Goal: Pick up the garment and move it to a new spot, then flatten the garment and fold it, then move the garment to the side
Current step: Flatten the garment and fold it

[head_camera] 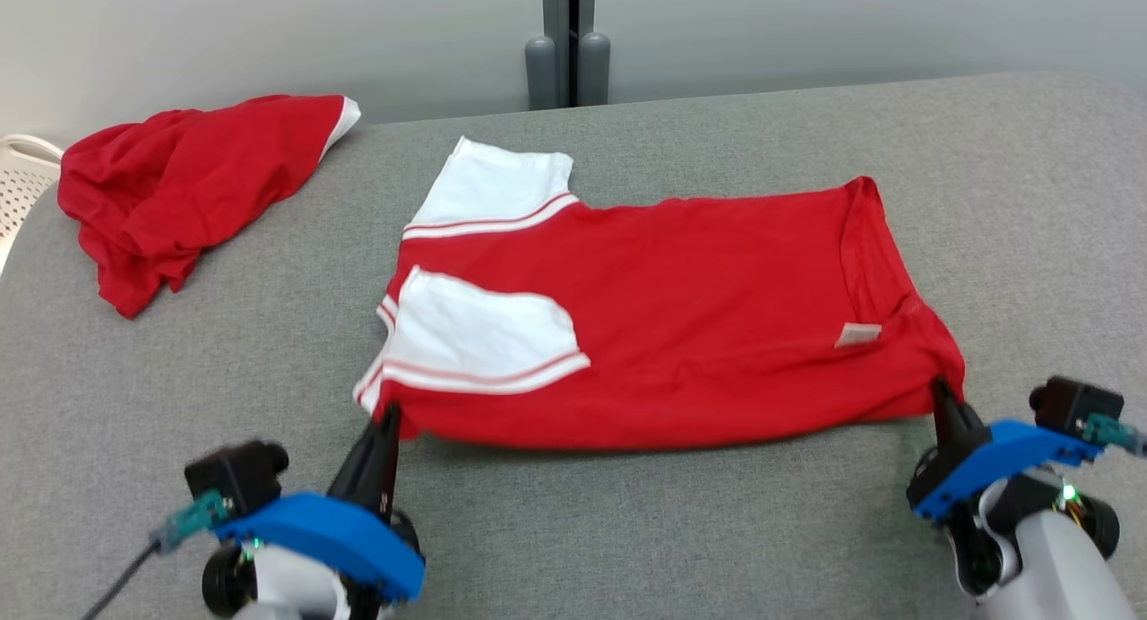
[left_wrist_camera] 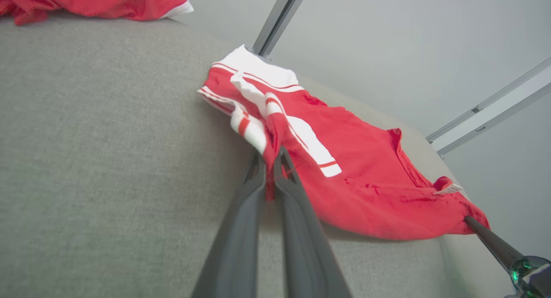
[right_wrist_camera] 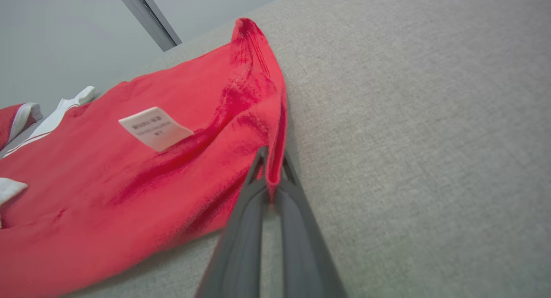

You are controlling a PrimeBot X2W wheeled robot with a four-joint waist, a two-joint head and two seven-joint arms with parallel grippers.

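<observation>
The garment (head_camera: 681,315) is a red shirt with white sleeves, spread across the grey table (head_camera: 627,530), with a white label near its right hem. My left gripper (head_camera: 391,416) is shut on the garment's near left corner by the sleeve; in the left wrist view red cloth is pinched between the fingers of that gripper (left_wrist_camera: 270,158). My right gripper (head_camera: 941,389) is shut on the near right corner; the right wrist view shows a fold of garment (right_wrist_camera: 150,169) clamped in that gripper (right_wrist_camera: 272,160). The near edge between the grips is raised a little off the table.
A second red garment (head_camera: 188,185) lies crumpled at the table's far left, beside a white basket (head_camera: 22,176). Grey posts (head_camera: 566,64) stand against the wall behind the table. Bare grey cloth lies to the right of the shirt and along the near edge.
</observation>
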